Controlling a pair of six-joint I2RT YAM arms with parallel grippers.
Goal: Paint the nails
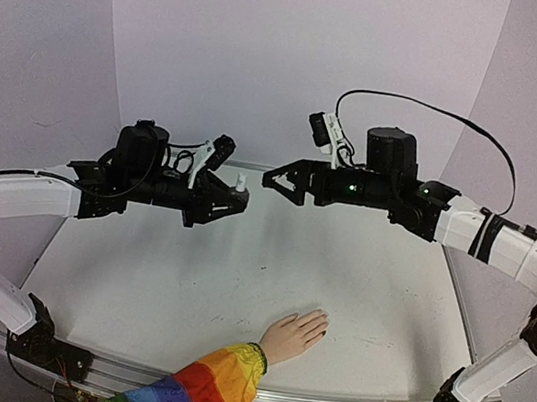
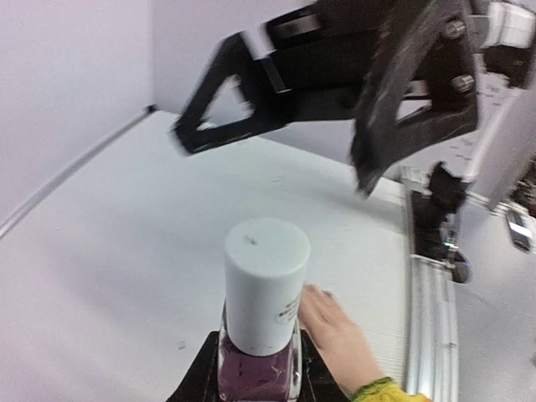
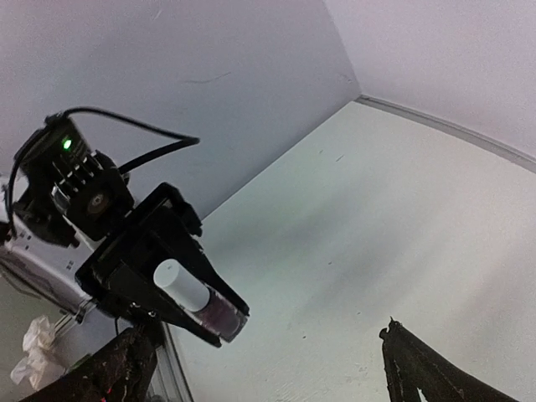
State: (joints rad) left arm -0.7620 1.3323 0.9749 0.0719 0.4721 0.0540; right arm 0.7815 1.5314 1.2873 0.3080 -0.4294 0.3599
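Nearest, a pale peach mannequin hand in a rainbow-striped sleeve is laid flat, nails pointing far-right. Farther off, a white-capped purple polish bottle is clamped by the left gripper; the right gripper is spread wide opposite. Uncapping is judged next: the cap must be gripped, twisted.

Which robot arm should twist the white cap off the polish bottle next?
Right, probably. The left gripper is shut on the polish bottle, its white cap sticking out. The right gripper is open, empty and pointing at that cap from close by.
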